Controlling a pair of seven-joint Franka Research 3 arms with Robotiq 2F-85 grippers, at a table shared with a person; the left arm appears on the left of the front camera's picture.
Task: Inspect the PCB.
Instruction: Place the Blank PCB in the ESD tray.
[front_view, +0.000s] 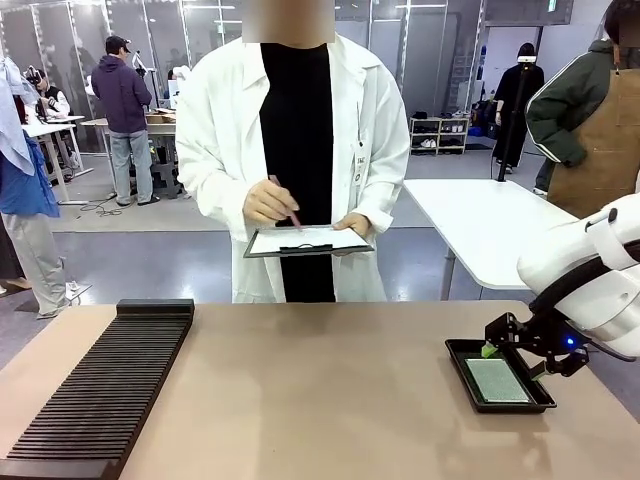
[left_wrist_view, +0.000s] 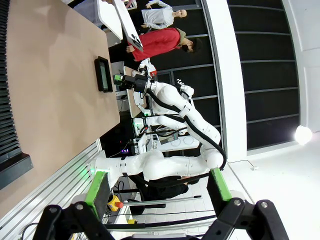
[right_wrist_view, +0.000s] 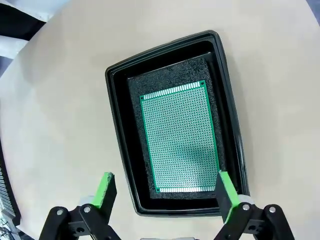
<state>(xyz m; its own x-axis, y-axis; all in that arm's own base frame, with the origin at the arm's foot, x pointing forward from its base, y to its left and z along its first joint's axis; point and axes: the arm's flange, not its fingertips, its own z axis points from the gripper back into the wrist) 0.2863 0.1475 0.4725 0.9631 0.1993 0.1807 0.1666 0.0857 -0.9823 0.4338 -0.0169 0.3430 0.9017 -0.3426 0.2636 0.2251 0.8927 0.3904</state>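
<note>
The green PCB (right_wrist_view: 181, 138) lies flat on black foam inside a black tray (right_wrist_view: 116, 125). In the front view the PCB (front_view: 497, 380) and its tray (front_view: 462, 372) sit at the table's right side. My right gripper (right_wrist_view: 165, 192) hovers open above the near end of the tray, its green pads (right_wrist_view: 105, 190) spread wider than the board, holding nothing. From the front, the right gripper (front_view: 492, 347) hangs just over the tray's far right corner. My left gripper (left_wrist_view: 157, 190) is open and empty, off the table's edge, with the tray (left_wrist_view: 103, 74) far from it.
A long black ribbed rack (front_view: 100, 395) lies along the table's left side. A person in a white coat stands at the far edge, writing on a clipboard (front_view: 305, 241) with a pen. A white table (front_view: 490, 230) stands behind on the right.
</note>
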